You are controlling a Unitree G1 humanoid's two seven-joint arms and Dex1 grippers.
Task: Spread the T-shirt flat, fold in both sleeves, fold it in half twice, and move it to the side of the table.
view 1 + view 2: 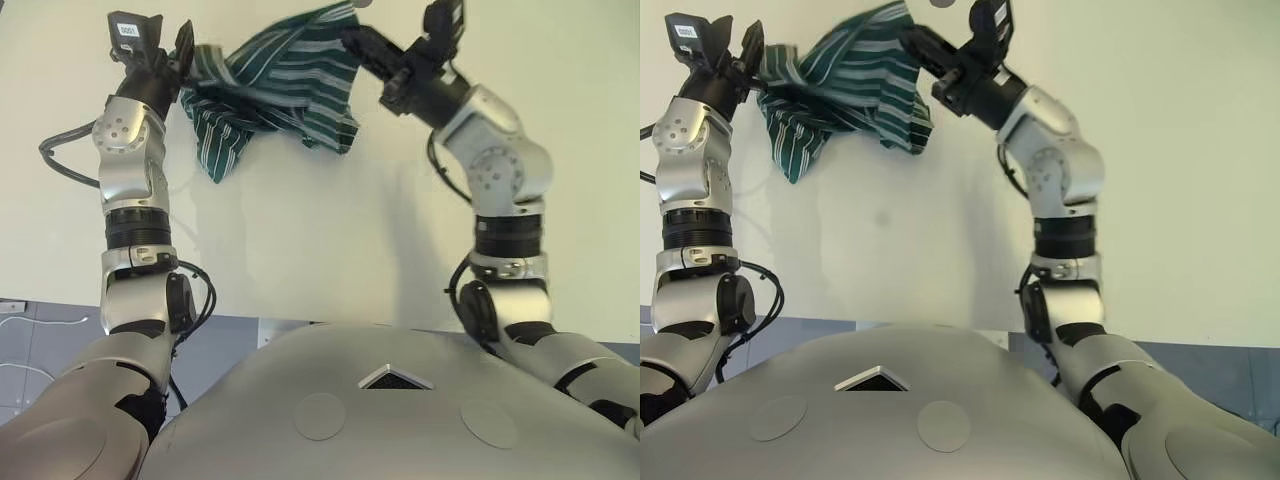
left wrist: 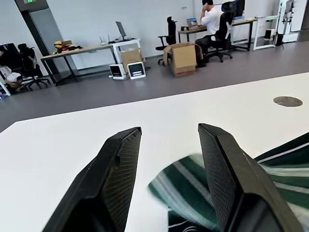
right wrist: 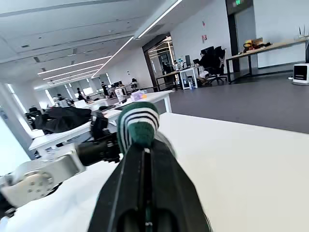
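The green T-shirt (image 1: 280, 85) with white stripes hangs bunched above the white table (image 1: 300, 230), at its far side. My right gripper (image 1: 358, 42) is shut on the T-shirt's right end, and a tuft of striped cloth (image 3: 138, 123) sticks out past its fingertips. My left gripper (image 1: 183, 55) is level with the T-shirt's left end. In the left wrist view its fingers (image 2: 120, 169) stand open with some of the cloth showing between them, and the striped cloth (image 2: 186, 188) lies just below, beside one finger.
A round cable hole (image 2: 287, 101) sits in the table beyond the T-shirt. The table's near edge (image 1: 60, 298) runs just in front of my arms, with grey floor below. Desks, chairs and a cardboard box (image 2: 184, 58) stand far behind.
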